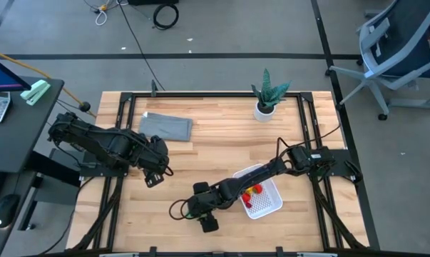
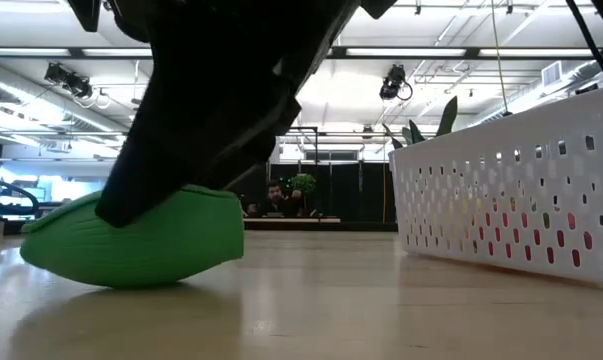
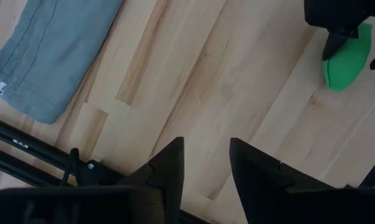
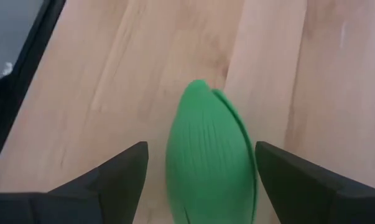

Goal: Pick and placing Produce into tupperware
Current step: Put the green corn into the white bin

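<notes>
- Right gripper (image 4: 196, 180) spread wide, 1 finger on each side of the green oval produce piece (image 4: 209, 155), pads apparently not yet pressing its ribbed skin
- Seen from above, same gripper low over the front middle of the desk (image 1: 200, 143), arm stretched across from the right, green piece hidden beneath it there
- Green piece resting on the desk, well to the left of the white tupperware (image 1: 272, 203) and apart from it; pointed end aimed away from the wrist
- Tupperware already holding red and yellow pieces (image 1: 252, 191); right arm passing over its far corner
- Left gripper (image 3: 204, 163) waiting over the left side of the desk, fingers part-way apart with nothing between them, grey cloth (image 1: 166, 126) close by
- Potted plant (image 1: 266, 93) at the back edge, well clear
- Likely step: closing on the green piece before lifting it toward the tupperware
- Risk: rounded, tapering sides could squirt out from between the fingers if closing lands off-centre or too near the pointed end
- Risk: shallow hold near the top might let the piece roll or drop on the lift
- Risk: arm link above the tupperware corner could nudge or drag it while swinging back, spilling the 2 colours of pieces inside
</notes>
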